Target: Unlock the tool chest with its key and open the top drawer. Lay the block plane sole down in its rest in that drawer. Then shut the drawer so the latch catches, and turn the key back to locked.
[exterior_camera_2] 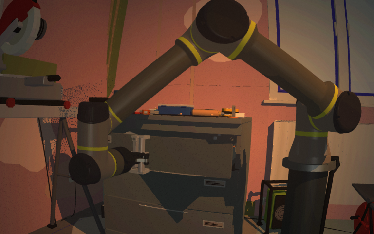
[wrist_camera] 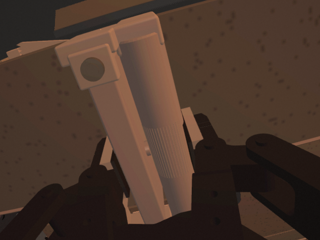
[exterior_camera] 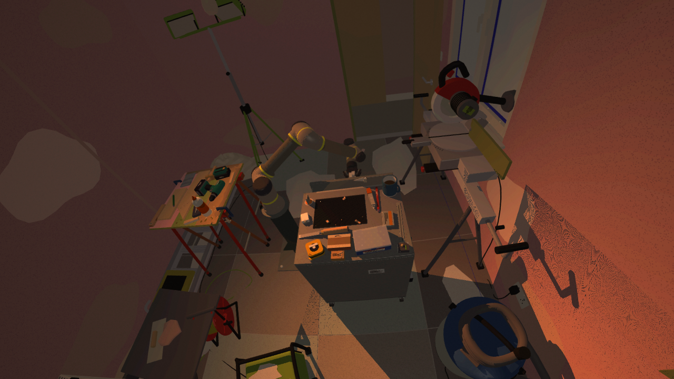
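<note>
The top drawer's pale handle (wrist_camera: pixel 155 124), a round bar with a ribbed middle on a bracket, is clamped in my gripper (wrist_camera: pixel 157 165). In the second side camera the gripper (exterior_camera_2: pixel 142 159) holds this handle (exterior_camera_2: pixel 140 153) at the front of the drawer (exterior_camera_2: pixel 190 154), which stands slightly out from the grey tool chest (exterior_camera_2: pixel 182 176). The arm reaches down over the chest's far side, and the gripper (exterior_camera: pixel 351 168) shows there just beyond the drawer front. Small tools lie on the chest top (exterior_camera: pixel 349 221). I cannot make out the key or the block plane.
A miter saw on its stand (exterior_camera: pixel 455 122) is right of the chest, and a blue shop vacuum (exterior_camera: pixel 480 334) sits on the floor nearer the camera. A workbench with a drill (exterior_camera: pixel 200 198) stands left. A mug (exterior_camera: pixel 390 185) sits at the chest's far corner.
</note>
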Controlling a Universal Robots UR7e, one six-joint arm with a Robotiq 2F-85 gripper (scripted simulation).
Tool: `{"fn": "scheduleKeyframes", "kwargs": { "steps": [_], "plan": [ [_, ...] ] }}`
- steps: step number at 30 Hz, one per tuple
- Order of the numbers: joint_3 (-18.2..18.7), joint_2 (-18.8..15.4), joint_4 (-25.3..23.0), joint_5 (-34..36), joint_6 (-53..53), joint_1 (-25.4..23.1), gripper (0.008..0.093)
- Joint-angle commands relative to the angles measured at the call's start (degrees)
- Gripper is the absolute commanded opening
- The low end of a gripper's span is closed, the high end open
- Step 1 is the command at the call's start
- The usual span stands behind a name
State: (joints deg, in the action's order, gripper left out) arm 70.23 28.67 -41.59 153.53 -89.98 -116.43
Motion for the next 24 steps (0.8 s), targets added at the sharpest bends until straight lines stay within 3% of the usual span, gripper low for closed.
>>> {"fn": "scheduleKeyframes", "kwargs": {
  "steps": [1,24],
  "plan": [
    [0.10,0.11,-0.04,0.14,-0.02,0.10,0.0080],
    [2.88,1.33,-1.60,1.62,-0.02,1.58,0.0080]
  ]
}}
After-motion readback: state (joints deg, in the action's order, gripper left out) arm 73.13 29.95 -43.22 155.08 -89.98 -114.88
